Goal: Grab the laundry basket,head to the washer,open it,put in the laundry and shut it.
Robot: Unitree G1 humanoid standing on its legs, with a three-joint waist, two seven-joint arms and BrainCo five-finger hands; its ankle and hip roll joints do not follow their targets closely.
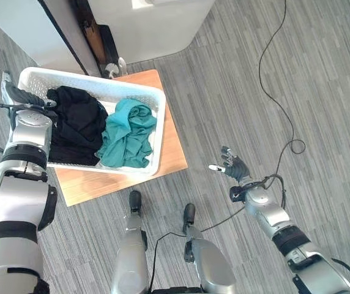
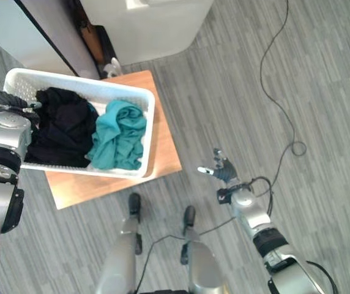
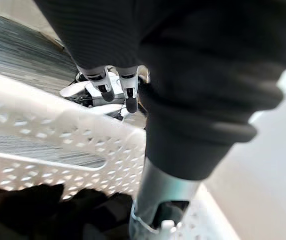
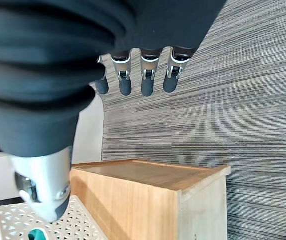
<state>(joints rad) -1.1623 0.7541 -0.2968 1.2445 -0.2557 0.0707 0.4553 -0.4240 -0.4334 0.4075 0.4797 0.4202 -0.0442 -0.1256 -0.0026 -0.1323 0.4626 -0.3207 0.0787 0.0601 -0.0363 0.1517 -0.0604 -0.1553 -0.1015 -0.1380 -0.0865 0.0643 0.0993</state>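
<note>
Looking down, we see the white laundry basket (image 1: pixel 139 92) (clothes inside) on a low wooden bench (image 1: pixel 169 147); left hand (image 1: pixel 23 95) uncurled at its rim, right hand (image 1: pixel 232 164) open, well apart. Lifting one-sided could tip it.

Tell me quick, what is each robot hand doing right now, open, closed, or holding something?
Left robot hand: open, fingers straight, at the far left end of the laundry basket, gripping nothing.
Right robot hand: open, holding nothing, over the floor.
</note>
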